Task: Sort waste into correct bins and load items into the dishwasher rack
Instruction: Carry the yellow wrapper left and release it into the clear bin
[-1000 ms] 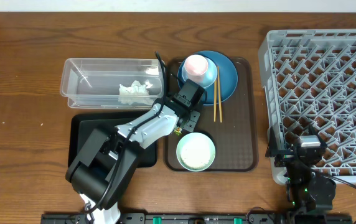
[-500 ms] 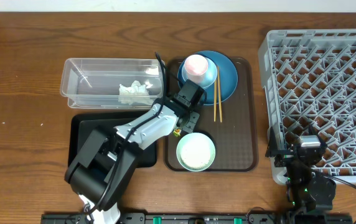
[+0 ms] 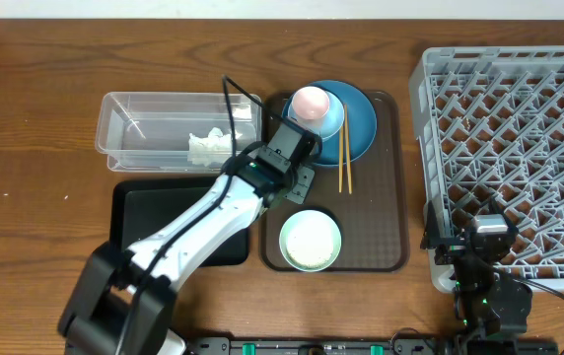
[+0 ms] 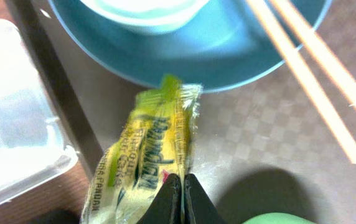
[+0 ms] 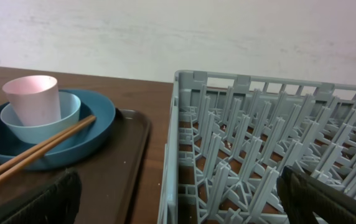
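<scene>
The left claw (image 4: 182, 188) pinches the snack wrapper (image 4: 145, 158) tight, near the brown tray's (image 4: 259, 149) left edge. The clear tub (image 4: 16, 124) is just beside it. Bare tray lies between wrapper and chopsticks (image 4: 309, 81). The wrapper's long side slants, with its tip toward the blue plate (image 4: 228, 59).

Plate (image 4: 228, 56) and tub (image 4: 16, 124) crowd wrapper (image 4: 147, 155) — tight.

Crumpled yellow-green snack wrapper (image 4: 145, 155), perhaps aloft, just beside dark-blue plate (image 4: 228, 56)
</scene>
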Robot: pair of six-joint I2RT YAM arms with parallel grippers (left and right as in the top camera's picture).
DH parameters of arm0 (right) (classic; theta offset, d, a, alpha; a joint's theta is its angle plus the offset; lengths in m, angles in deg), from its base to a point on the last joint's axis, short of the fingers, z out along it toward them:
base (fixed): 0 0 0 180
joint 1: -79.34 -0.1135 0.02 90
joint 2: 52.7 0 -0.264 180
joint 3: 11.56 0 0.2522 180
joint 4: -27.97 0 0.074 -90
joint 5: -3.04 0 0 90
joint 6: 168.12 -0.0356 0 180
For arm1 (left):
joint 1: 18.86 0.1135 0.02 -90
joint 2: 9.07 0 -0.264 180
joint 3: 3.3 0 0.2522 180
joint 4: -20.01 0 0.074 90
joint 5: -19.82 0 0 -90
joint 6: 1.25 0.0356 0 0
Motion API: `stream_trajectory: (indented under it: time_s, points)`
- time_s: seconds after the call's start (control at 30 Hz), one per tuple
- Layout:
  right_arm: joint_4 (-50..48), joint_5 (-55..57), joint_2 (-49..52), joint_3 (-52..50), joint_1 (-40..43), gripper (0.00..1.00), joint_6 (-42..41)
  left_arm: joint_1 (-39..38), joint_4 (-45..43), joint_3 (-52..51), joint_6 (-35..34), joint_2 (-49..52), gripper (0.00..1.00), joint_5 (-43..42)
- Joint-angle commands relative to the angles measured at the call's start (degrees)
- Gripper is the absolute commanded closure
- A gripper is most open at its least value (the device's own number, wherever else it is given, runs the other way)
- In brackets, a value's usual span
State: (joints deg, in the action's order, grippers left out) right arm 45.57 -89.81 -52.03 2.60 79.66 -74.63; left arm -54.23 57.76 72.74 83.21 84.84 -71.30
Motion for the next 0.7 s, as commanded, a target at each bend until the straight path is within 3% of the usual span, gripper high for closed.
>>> stream_trajectory:
  time_s: [0.0, 0.23, 0.47, 0.67]
  points:
    - [0.15, 0.28, -0.42, -0.11, 0.26, 0.01, 0.44, -0.04, 0.42, -0.13, 0.37, -3.85, 0.94, 0.28]
    - [0.15, 0.28, -0.42, -0.11, 0.26, 0.01, 0.44, 0.00, 0.37, -0.13, 0.37, -9.73, 0.94, 4.07]
    - [0.15, 0.28, -0.42, -0.11, 0.26, 0.01, 0.44, 0.76, -0.11, -0.13, 0.39, -12.00, 0.94, 20.17]
    - [0.13, 0.28, -0.42, -0.11, 0.26, 0.01, 0.44, 6.23, -1.42, -0.13, 0.37, -11.91, 0.94, 21.51]
